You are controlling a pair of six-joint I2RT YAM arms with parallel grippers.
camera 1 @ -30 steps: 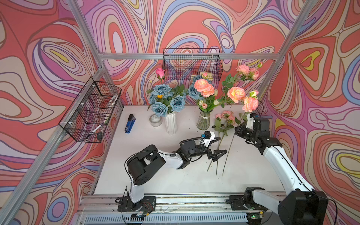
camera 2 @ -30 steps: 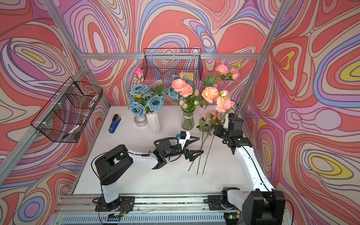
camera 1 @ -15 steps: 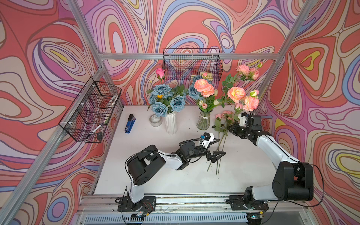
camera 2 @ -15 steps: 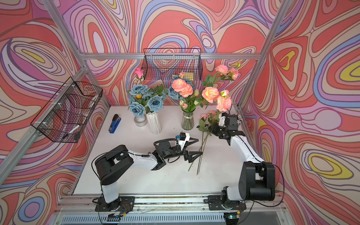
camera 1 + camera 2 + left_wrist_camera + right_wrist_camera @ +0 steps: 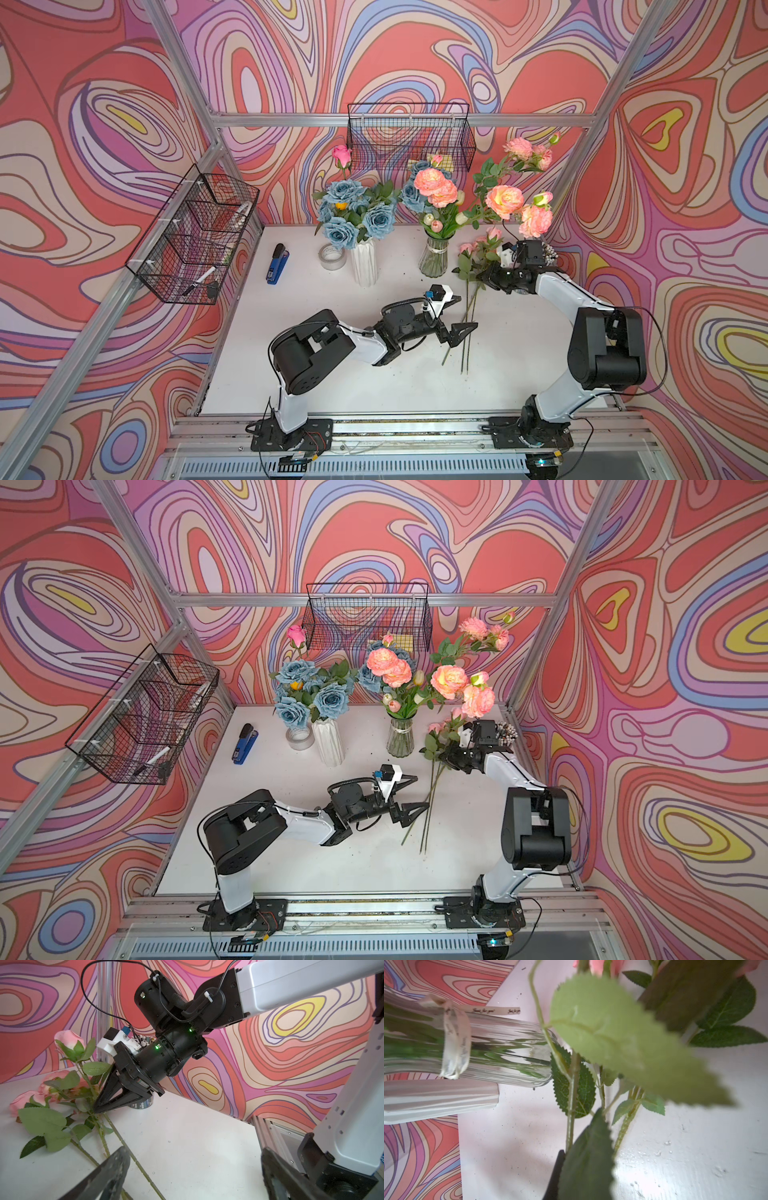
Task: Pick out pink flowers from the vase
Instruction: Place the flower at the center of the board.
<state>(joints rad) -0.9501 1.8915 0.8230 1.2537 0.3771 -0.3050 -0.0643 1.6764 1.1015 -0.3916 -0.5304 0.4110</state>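
Observation:
Peach-pink blooms [image 5: 434,187] [image 5: 388,667] stand in the glass vase [image 5: 434,259] [image 5: 508,1051] at the back. Pale pink roses [image 5: 478,247] [image 5: 68,1038] lie on the table to the right of it, their long stems [image 5: 467,332] [image 5: 428,808] running toward the front. My right gripper [image 5: 486,276] [image 5: 446,758] [image 5: 97,1108] is shut on one of those stems just below the leaves. Leaves hide its jaws in the right wrist view. My left gripper [image 5: 463,313] [image 5: 415,793] [image 5: 193,1172] stands wide open well above the table, holding nothing.
A white ribbed vase [image 5: 365,266] of dusty-blue roses stands left of the glass one, with a tape roll [image 5: 332,257] and a blue stapler [image 5: 277,264] further left. Wire baskets [image 5: 195,237] [image 5: 409,133] hang on the left and back walls. A small cup [image 5: 548,251] sits behind the right gripper.
My right gripper moved left with a rose stem and brought it beside the other stems; its arm folded back at the elbow. The left gripper opened slightly wider and stayed in place.

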